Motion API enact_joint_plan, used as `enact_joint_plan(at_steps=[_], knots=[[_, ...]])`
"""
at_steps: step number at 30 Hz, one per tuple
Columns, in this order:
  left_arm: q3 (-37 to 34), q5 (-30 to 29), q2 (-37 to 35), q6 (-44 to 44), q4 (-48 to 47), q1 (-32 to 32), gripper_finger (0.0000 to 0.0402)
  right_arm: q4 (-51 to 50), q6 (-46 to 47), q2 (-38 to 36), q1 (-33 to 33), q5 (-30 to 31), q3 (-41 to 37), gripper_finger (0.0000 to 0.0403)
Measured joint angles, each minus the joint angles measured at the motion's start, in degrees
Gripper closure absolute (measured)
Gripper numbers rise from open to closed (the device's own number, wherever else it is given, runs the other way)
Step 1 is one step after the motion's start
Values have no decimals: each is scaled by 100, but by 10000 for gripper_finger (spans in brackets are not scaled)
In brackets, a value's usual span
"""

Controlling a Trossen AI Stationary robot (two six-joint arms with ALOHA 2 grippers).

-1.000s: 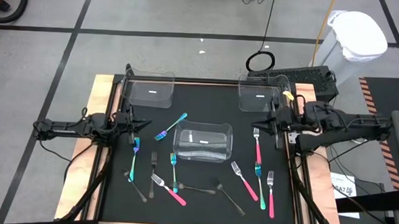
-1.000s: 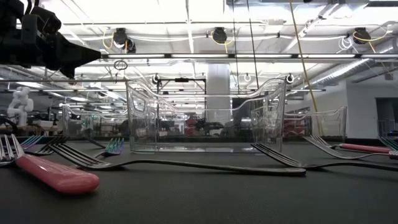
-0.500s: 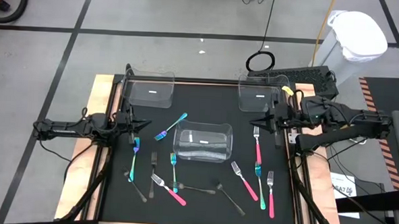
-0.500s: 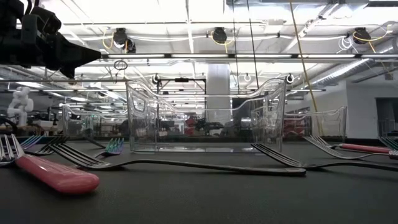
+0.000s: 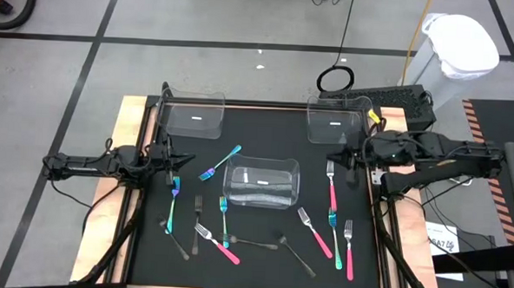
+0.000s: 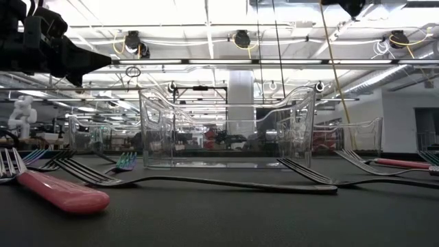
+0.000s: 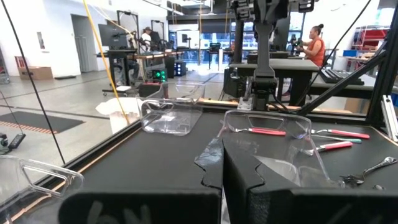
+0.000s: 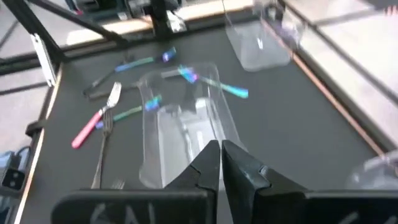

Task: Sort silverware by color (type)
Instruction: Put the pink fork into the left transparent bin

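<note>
- Metal and plastic make up the silverware scattered over the black counter (image 5: 258, 127): a pink-handled fork (image 5: 331, 189) and two more pink ones near the right edge, a blue-teal fork (image 5: 220, 163) and a teal piece (image 5: 173, 203) towards the left, and plain grey pieces such as the grey fork (image 5: 297, 257) near the front edge.
- None of it lies in a bin yet: the clear bin (image 5: 261, 182) in the middle and the two at the far edge, the left far bin (image 5: 191, 112) and the right far bin (image 5: 334, 120), hold nothing that I can see.
- Each piece looks light, stiff and thin, lying flat; the smooth metal is likely slippery, so a pinch across the handle's middle, fingers straddling its narrow width, seems safest.
- Pink handles look thicker and less slick, probably the easier hold.
- Several pieces near the front left overlap, so lifting one may drag another.
- Left gripper (image 5: 176, 160) waits above the counter's left edge, pinched closed and empty.
- Right gripper (image 5: 333, 158) hovers above the counter's right side, near the pink-handled fork's tines, fingers nearly together with nothing between them.
</note>
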Motion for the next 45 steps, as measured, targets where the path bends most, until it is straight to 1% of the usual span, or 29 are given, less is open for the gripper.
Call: enact_joint_plan(at_steps=[11,19,25,29,31,33,37,40,42,45], knots=[[1,0,0,0,-2,0,401,-1427,1038,399,2,-15,0,387],[1,0,0,0,-2,0,401,-1955,1597,877,2,-17,0,387],[0,0,0,0,-2,0,401,-2567,2042,1266,2,-9,-1,387],[0,0,0,0,-1,-1,401,-2942,2570,1502,7,271,-2,387],[2,1,0,0,11,-1,401,-2981,2805,1603,9,553,-17,387],[23,2,0,0,35,-2,401,-2946,3030,1665,16,686,-101,387],[330,10,9,-156,-93,0,401,-2712,3208,1762,46,722,-413,387],[733,130,58,-249,-604,-1,401,-2501,3294,1781,48,700,-739,387],[1047,146,186,-422,-938,0,401,-2432,3477,1776,48,687,-968,387],[1444,151,503,-621,-1145,0,401,-2408,3773,1775,48,521,-1236,387]])
